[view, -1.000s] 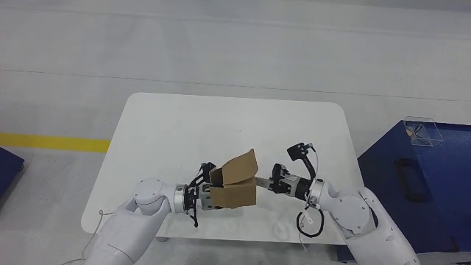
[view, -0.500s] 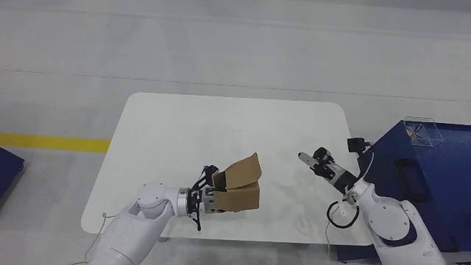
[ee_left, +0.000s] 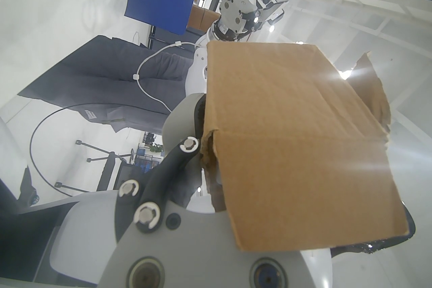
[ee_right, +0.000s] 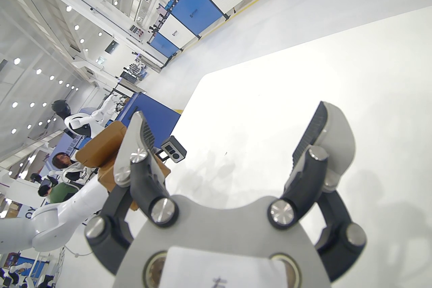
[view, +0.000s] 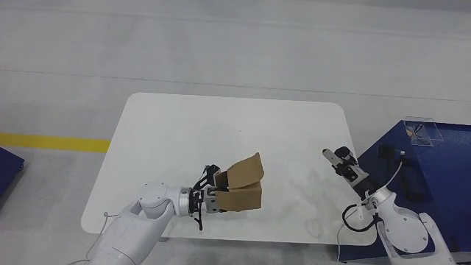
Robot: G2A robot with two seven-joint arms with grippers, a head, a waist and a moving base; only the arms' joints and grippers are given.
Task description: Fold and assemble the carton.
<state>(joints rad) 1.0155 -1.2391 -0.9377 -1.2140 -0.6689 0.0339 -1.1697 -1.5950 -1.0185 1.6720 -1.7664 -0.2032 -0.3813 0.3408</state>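
The brown cardboard carton (view: pixel 241 185) is held just above the front part of the white table (view: pixel 221 125), its top flap raised at a slant. My left gripper (view: pixel 210 191) is shut on the carton's left side. In the left wrist view the carton (ee_left: pixel 297 147) spreads across the gripper (ee_left: pixel 303 191), one black finger (ee_left: pixel 172 164) lying against its edge. My right gripper (view: pixel 336 154) stands open and empty near the table's right edge, well apart from the carton. The right wrist view has its two fingers spread (ee_right: pixel 229 124), with the carton (ee_right: pixel 101 147) far off.
A blue cabinet (view: pixel 419 184) stands just past the table's right edge, with a clear plastic box (view: pixel 423 129) on top. The back and middle of the table are bare white surface.
My right gripper has drawn back from the carton's right side to the table's right edge, open. The left gripper keeps the carton, shifted slightly right.
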